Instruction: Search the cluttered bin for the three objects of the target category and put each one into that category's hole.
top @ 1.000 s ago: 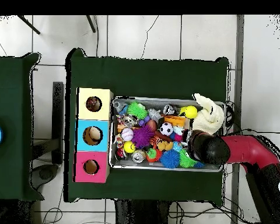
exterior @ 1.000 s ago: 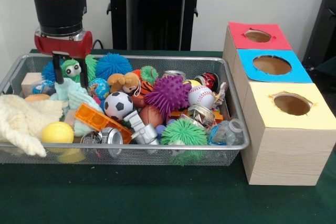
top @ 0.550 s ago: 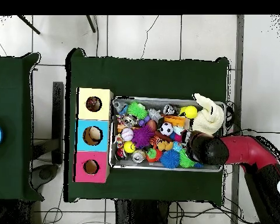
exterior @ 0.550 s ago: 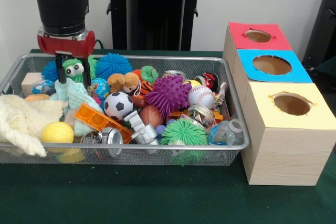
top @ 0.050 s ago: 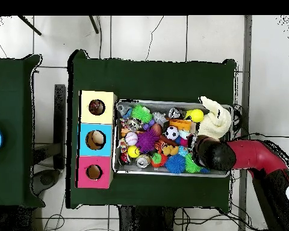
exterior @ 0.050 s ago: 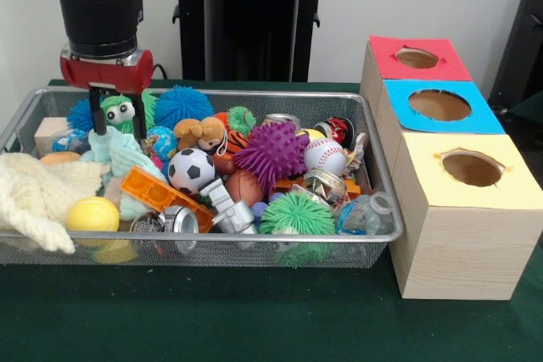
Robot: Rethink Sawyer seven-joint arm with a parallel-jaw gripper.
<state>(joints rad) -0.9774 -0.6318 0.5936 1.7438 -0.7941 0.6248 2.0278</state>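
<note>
- From my remote seat, I judge the task barely under way: the wire bin is packed full, and the front view shows nothing inside the holes.
- At the bin's left end my gripper hangs with its two fingers spread, straddling a green googly-eyed toy; they have not closed on it, so I call it released.
- I cannot tell the target category, so all three objects are presumably among the clutter.
- Counting leftward to rightward: one cream cloth, one yellow ball, one soccer ball, one purple spiky ball, one baseball.
- Right of the bin stand three boxes: red hole, blue hole, yellow hole.
</note>
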